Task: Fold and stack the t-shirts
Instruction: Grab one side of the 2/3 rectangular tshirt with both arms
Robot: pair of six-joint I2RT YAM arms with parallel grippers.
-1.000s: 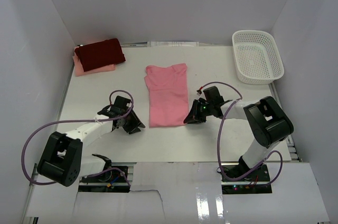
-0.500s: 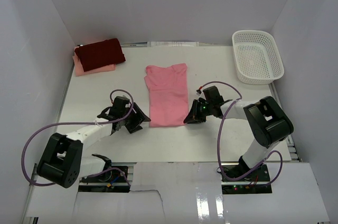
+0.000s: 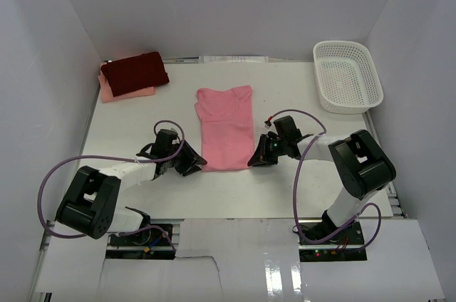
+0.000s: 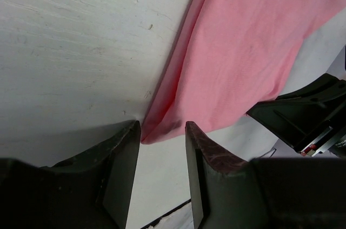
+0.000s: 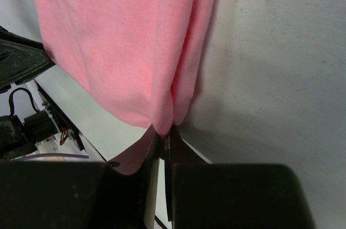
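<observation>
Top external view: the salmon-pink t-shirt (image 3: 226, 127) lies flat at mid-worktop (image 3: 299, 102), sides folded in, collar away from the arms. The left pincer (image 3: 194, 164) sits at its near left corner, the right pincer (image 3: 254, 162) at its near right corner. A dark maroon t-shirt (image 3: 134, 73), folded, rests on a pale peach t-shirt (image 3: 121, 92) at the far left. A white mesh basket (image 3: 347, 74) stands at the far right. Both are well apart from the salmon-pink t-shirt and obstruct nothing.

Left wrist view: the jaws stand apart, straddling the hem corner without clamping it.

Right wrist view: the jaws are together, clamped on the doubled hem corner.

Handling: the cloth appears light, soft and limp. Grip both hem corners through all layers; otherwise the fold is likely to sag or skew.
</observation>
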